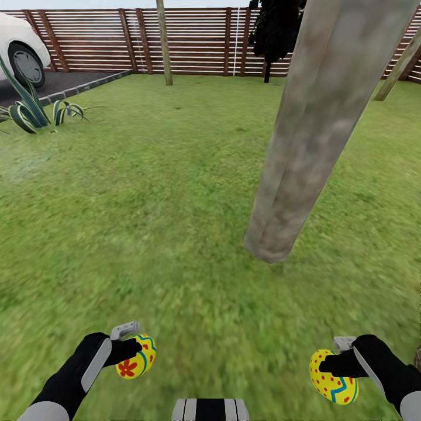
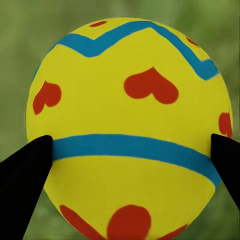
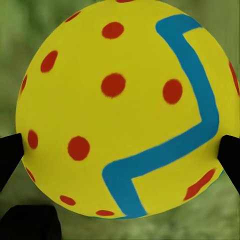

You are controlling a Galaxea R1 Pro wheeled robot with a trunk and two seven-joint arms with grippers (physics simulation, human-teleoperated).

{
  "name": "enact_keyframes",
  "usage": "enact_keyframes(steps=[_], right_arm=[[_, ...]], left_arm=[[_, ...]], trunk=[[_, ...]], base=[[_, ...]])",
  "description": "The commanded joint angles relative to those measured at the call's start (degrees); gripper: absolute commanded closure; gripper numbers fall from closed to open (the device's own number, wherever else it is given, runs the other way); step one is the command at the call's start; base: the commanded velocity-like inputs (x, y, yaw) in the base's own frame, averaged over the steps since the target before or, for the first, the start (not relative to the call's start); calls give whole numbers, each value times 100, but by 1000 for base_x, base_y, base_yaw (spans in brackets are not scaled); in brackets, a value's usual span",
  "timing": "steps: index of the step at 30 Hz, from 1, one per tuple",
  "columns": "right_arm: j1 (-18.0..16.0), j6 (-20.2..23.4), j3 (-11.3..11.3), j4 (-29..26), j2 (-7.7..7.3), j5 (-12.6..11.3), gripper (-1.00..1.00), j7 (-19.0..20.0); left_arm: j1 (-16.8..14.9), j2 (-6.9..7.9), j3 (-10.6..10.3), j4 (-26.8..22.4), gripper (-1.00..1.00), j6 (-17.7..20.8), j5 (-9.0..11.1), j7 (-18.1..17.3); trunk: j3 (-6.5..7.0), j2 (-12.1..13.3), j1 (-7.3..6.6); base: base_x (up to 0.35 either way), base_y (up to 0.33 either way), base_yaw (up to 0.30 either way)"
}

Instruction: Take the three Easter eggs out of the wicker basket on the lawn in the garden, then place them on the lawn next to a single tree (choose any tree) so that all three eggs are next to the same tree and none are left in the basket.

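holding 1 egg apiece, both arms hang low over the lawn (image 1: 146, 193) in the head view. the left gripper (image 1: 135, 352) is clamped on a flowered egg (image 1: 137, 356), yellow with red flower marks and blue-green bands; in the left wrist view the same egg (image 2: 127, 130) sits between 2 black fingers (image 2: 22, 172) that press its sides near the straight blue band. the right gripper (image 1: 327, 367) is clenched on a dotted egg (image 1: 332, 377); in the right wrist view that egg (image 3: 120, 110), red-dotted with a blue zigzag, is pinched by dark fingertips (image 3: 10, 155) at its flanks. neither egg touches the grass.

the tree (image 1: 316, 128), with its bare mottled grey-brown trunk, meets the lawn ahead and slightly to the right, nearer the right arm. behind stand a slatted wooden fence (image 1: 193, 41), a spiky striped plant (image 1: 29, 108) and part of a white car (image 1: 20, 47).

judging by their look, the eggs are light, rigid and smooth-shelled, so likely slippery and prone to roll once freed. the hold across the widest part seems sound. setting each down low by the trunk base, rather than dropping it, would keep it from rolling off. the third egg and the basket cannot be placed from these views.
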Motion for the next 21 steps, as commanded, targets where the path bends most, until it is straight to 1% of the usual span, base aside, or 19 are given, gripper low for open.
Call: enact_keyframes(steps=[1, 5, 20, 21], right_arm=[[-3, 26, 31, -7, -6, -34, 100, -11], [-3, 23, 36, -7, -2, -33, 100, -10], [-3, 31, 45, -7, 3, -34, 100, -11], [-3, 32, 45, -7, 4, -34, 100, -11]], left_arm=[[-1, -36, -17, -9, 100, 20, 54, 56], [-3, -75, -10, -9, 100, 22, 33, 56], [-1, -77, -18, -9, 100, 25, 41, 65], [-2, -80, -18, -9, 100, 23, 43, 65]], trunk=[[-27, -4, 1], [-116, -9, 11], [-448, -29, 50], [-448, -29, 50]], base=[[0, 0, 0], [0, 0, 0], [0, 0, 0], [0, 0, 0]])
